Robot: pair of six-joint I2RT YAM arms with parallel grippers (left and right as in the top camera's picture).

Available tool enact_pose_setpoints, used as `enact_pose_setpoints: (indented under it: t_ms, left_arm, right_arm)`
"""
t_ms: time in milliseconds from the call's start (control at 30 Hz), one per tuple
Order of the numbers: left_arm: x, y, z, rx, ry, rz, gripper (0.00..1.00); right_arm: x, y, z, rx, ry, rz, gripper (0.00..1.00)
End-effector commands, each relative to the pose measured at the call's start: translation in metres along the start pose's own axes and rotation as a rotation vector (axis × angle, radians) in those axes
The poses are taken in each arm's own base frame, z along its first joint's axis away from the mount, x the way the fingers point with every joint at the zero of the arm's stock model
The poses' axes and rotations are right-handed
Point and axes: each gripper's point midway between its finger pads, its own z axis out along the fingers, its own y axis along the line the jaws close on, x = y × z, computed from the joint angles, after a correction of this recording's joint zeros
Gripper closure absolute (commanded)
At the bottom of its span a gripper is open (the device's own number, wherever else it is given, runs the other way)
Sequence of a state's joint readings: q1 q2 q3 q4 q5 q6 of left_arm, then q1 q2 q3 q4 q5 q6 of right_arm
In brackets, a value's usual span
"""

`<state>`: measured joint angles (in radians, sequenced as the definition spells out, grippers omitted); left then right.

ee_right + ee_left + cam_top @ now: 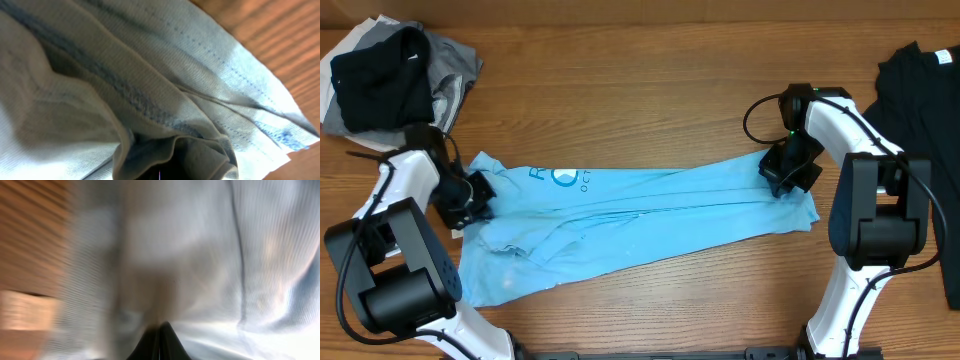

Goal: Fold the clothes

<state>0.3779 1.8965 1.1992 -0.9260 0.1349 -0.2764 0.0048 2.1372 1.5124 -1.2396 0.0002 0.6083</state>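
On the far left of the tabletop (650, 70) sits a heap of black and grey clothes (390, 75), close to the left arm. If that arm swings wide, its elbow could drag the heap out of place.

Just near of the heap, the left pincer (472, 195) rests on the left end of the blue shirt (640, 215). Its wrist view is blurred. The dark tips (160, 341) appear pressed together, but I cannot tell whether any cloth is caught between them. If there is little or none, that end will slip free on a lift and the fold will go askew.

The blue shirt lies across the middle of the tabletop, stretched left to right between the two arms, twisted and creased along its length. Its near-left part spreads loose toward the near edge. Folding it in this state would likely trap the wrinkles and leave that part trailing.

At the right end, the right pincer (788, 168) seems clamped on a gathered bunch of the shirt's layers, and in its wrist view the folds converge at its tips (160, 174). Pulling harder against the left side could tear the cloth out of one grip.

On the far right lies a black garment (920, 120), near enough for the right arm to snag it.
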Motion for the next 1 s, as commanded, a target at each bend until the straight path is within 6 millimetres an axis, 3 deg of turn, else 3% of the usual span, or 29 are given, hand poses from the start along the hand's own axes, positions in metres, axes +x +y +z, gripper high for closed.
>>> enact_pose_setpoints:
  t_ms: [0, 200, 267, 300, 333, 400, 500, 667, 700, 800, 900, 967]
  left_arm:
    - [-0.03, 0.01, -0.026, -0.069, -0.076, 0.008, 0.96]
    - [-0.051, -0.004, -0.087, -0.055, -0.132, -0.028, 0.96]
    - [-0.053, -0.009, -0.11, -0.046, -0.144, -0.028, 0.95]
    - [-0.053, -0.012, -0.12, -0.039, -0.145, -0.029, 0.95]
    - [-0.049, -0.018, -0.135, -0.013, -0.138, -0.027, 0.91]
    - [-0.043, -0.027, -0.146, 0.034, -0.117, -0.02, 0.82]
    - [-0.032, -0.04, -0.149, 0.11, -0.067, -0.008, 0.62]
    - [-0.012, -0.069, -0.143, 0.209, 0.006, 0.111, 0.6]
    - [-0.005, -0.078, -0.142, 0.231, 0.024, 0.158, 0.53]
    - [0.018, -0.101, -0.135, 0.241, 0.08, 0.28, 0.09]
    - [0.041, -0.123, -0.122, 0.22, 0.126, 0.367, 0.0]
    - [0.054, -0.137, -0.113, 0.211, 0.145, 0.419, 0.0]
  right_arm:
    - [-0.017, 0.015, -0.031, -0.072, -0.097, 0.012, 0.96]
    - [-0.027, -0.002, -0.116, -0.121, -0.267, 0.037, 0.91]
    - [-0.028, -0.012, -0.141, -0.133, -0.323, 0.056, 0.59]
    - [-0.029, -0.017, -0.153, -0.15, -0.345, 0.058, 0.35]
    - [-0.031, -0.025, -0.169, -0.173, -0.382, 0.053, 0.0]
    - [-0.036, -0.037, -0.182, -0.191, -0.415, 0.058, 0.0]
    - [-0.047, -0.054, -0.184, -0.201, -0.421, 0.051, 0.0]
    - [-0.052, -0.05, -0.166, -0.294, -0.339, -0.111, 0.0]
    - [-0.052, -0.049, -0.163, -0.306, -0.33, -0.142, 0.0]
    - [-0.055, -0.049, -0.152, -0.312, -0.327, -0.2, 0.0]
    - [-0.062, -0.053, -0.143, -0.314, -0.336, -0.186, 0.0]
    - [-0.069, -0.058, -0.14, -0.31, -0.351, -0.17, 0.0]
